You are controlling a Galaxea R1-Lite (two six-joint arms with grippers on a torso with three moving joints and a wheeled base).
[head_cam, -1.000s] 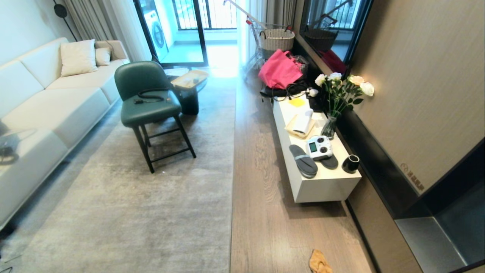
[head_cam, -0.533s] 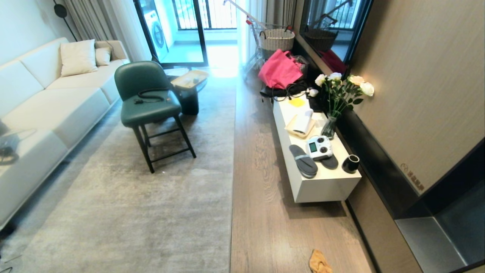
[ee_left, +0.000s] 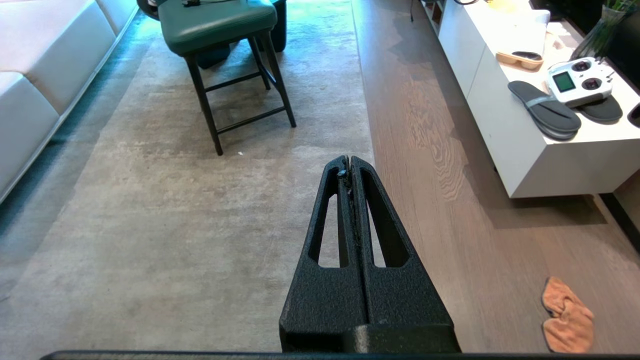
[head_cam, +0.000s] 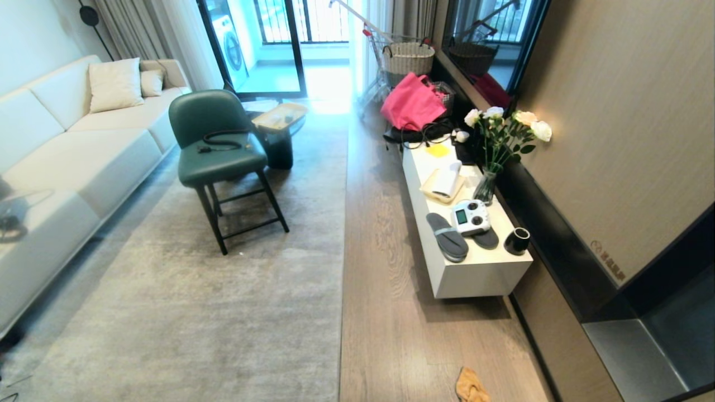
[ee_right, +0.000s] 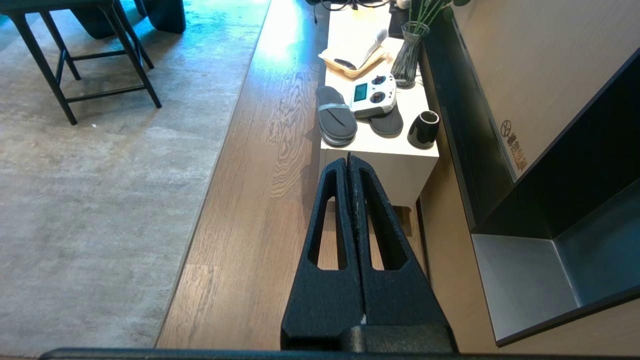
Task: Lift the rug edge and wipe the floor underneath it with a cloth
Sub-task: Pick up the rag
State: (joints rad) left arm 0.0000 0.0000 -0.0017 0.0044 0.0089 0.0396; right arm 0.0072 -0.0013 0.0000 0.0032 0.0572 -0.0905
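The pale grey rug (head_cam: pixel 223 301) lies flat, and its straight rug edge (head_cam: pixel 342 268) runs along the brown wood-grain floor (head_cam: pixel 385 312). The small orange cloth (head_cam: pixel 471 386) lies crumpled on the floor near the bottom of the head view; in the left wrist view the cloth (ee_left: pixel 567 315) sits well off to one side of my hand. My left gripper (ee_left: pixel 349 161) is shut and empty, high above the rug edge (ee_left: pixel 372 150). My right gripper (ee_right: pixel 348 159) is shut and empty, above the floor (ee_right: pixel 250 210). Neither arm shows in the head view.
A low white cabinet (head_cam: pixel 480 273) along the right wall carries dark grey slippers (head_cam: pixel 447 237), a white controller (head_cam: pixel 470 216), a black cup (head_cam: pixel 517 241) and a vase of flowers (head_cam: pixel 494 151). A green chair (head_cam: pixel 220 156) stands on the rug, a cream sofa (head_cam: pixel 61 167) at left.
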